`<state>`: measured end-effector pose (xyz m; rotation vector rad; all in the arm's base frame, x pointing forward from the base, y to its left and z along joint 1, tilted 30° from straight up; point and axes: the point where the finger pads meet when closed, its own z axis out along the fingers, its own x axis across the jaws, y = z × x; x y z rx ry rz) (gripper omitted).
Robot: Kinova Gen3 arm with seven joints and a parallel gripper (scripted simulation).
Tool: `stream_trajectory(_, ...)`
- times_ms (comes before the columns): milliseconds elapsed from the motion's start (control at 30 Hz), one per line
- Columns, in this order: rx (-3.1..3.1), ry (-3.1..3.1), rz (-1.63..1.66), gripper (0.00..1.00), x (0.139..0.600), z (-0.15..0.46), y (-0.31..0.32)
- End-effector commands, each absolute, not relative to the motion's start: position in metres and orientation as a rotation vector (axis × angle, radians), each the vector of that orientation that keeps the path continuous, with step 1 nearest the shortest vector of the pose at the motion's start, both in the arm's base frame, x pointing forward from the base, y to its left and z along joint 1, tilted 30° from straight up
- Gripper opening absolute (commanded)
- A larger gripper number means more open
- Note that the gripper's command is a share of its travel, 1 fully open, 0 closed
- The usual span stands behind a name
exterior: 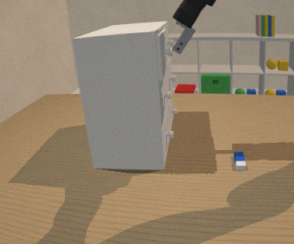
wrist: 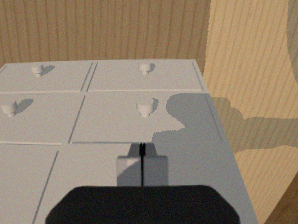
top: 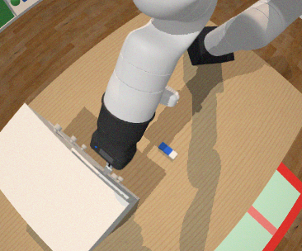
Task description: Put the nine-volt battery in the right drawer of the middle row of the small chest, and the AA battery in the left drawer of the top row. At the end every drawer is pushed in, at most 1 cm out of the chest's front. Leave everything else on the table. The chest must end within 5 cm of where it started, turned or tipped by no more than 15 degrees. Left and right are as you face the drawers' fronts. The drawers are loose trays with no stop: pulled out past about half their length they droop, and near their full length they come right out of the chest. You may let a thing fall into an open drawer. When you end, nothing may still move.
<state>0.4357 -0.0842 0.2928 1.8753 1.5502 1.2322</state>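
The small chest point(top: 46, 165) point(exterior: 125, 100) point(wrist: 190, 165) stands upright, its drawer fronts towards the arm. The left top-row drawer point(exterior: 161, 56) point(wrist: 200, 172) is nearly in; a narrow strip of it shows beyond the chest's front. The other drawers that show look pushed in. My gripper point(top: 109, 168) point(exterior: 178, 52) point(wrist: 142, 158) is shut and empty, its tips at or just before that drawer's front near its knob; contact cannot be told. Neither battery can be made out, and the insides of the drawers are hidden.
A small blue and white block point(top: 167, 150) point(exterior: 239, 161) lies on the table in front of the chest. A red-edged, pale green area point(top: 275, 187) is at the lower right in the top view. A shelf point(exterior: 234, 37) with toys stands behind the table.
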Motion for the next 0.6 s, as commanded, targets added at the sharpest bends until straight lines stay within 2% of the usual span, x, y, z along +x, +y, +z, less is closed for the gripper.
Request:
stream_trajectory(0,1.871,1.553,1.241,0.0,0.4384,0.2945,-0.0828)
stream_trajectory(567,1.871,1.553,1.241,0.0,0.4417,0.2957,-0.0832)
